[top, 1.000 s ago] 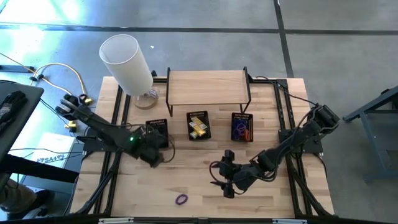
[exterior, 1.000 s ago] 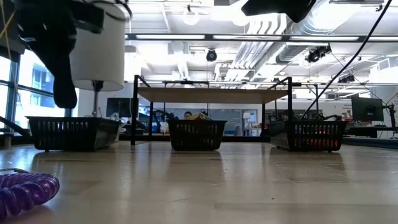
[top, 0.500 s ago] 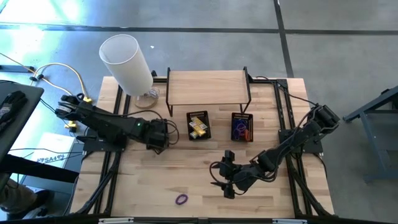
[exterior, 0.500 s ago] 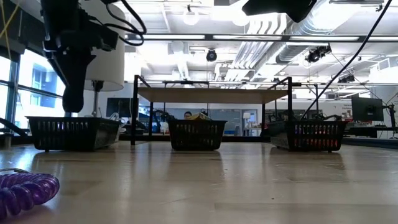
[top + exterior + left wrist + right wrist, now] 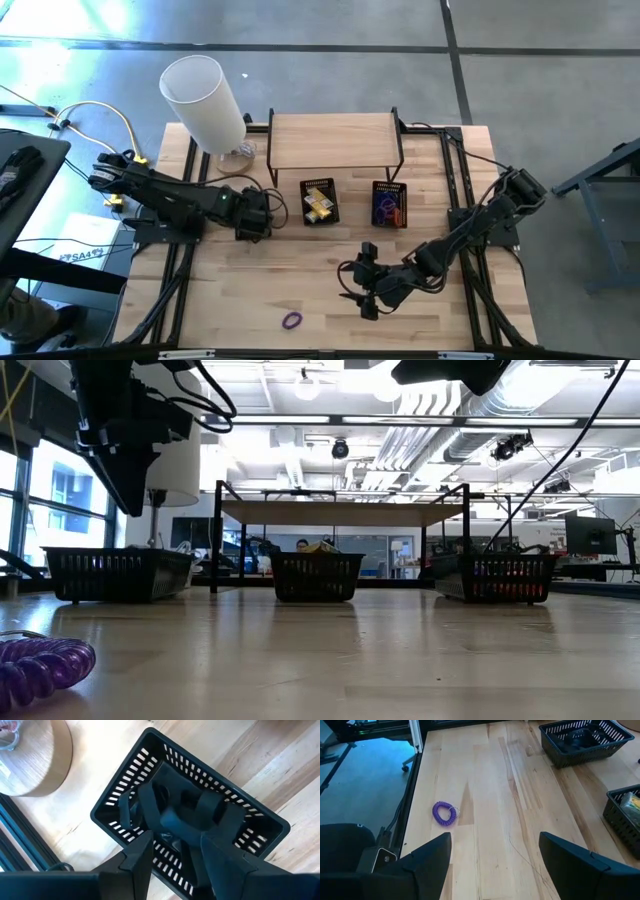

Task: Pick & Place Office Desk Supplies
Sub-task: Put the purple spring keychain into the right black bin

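Note:
Three black mesh baskets stand in a row on the wooden table. The left basket (image 5: 253,202) holds black clip pieces (image 5: 182,815), the middle basket (image 5: 319,201) holds yellow and white blocks, and the right basket (image 5: 389,203) holds purple and red bands. My left gripper (image 5: 175,862) hangs open over the left basket, pointing steeply down, with nothing between its fingers; it also shows above that basket in the low view (image 5: 130,485). A purple coil band (image 5: 291,321) lies flat near the table's front edge. My right gripper (image 5: 495,865) hovers open to the right of it, apart from it.
A wooden shelf on a black frame (image 5: 335,140) stands behind the baskets. A tall white cylinder on a round wooden foot (image 5: 205,95) stands at the far left corner. Bare tabletop (image 5: 300,270) lies between the baskets and the purple coil (image 5: 444,813).
My left gripper has swung toward the table's far edge, from the open tabletop in front of the left basket to a place over that basket, and has then stayed there. My right arm and the purple coil have kept still.

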`<action>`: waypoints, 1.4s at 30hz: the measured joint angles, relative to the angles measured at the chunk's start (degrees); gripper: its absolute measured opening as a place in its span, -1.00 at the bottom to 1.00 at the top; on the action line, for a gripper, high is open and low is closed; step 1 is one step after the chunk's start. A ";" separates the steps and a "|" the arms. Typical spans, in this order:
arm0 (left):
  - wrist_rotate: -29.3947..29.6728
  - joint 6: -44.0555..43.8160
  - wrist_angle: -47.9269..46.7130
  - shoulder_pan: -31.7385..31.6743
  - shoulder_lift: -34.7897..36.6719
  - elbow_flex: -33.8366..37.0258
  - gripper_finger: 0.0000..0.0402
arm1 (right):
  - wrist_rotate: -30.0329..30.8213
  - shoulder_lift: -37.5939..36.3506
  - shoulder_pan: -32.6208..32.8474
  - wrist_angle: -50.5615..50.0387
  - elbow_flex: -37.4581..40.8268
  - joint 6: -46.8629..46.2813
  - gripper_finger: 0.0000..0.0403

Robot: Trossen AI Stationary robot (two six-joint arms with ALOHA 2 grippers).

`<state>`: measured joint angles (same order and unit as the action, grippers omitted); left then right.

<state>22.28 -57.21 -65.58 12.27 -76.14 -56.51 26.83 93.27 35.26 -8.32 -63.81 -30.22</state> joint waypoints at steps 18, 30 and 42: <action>-12.26 -4.47 0.37 10.54 0.00 0.02 -0.22 | 0.06 -0.01 0.01 -1.33 0.00 0.02 0.44; 4.49 -5.50 23.53 35.68 -3.39 0.04 -0.22 | 0.11 1.09 0.37 4.88 0.01 -0.83 0.44; 12.54 12.11 47.32 46.60 -18.17 0.04 -0.22 | -0.87 6.72 2.71 14.13 0.00 -5.99 0.44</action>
<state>34.82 -45.09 -18.27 58.88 -94.31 -56.47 25.96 100.00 37.97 5.82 -63.81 -36.21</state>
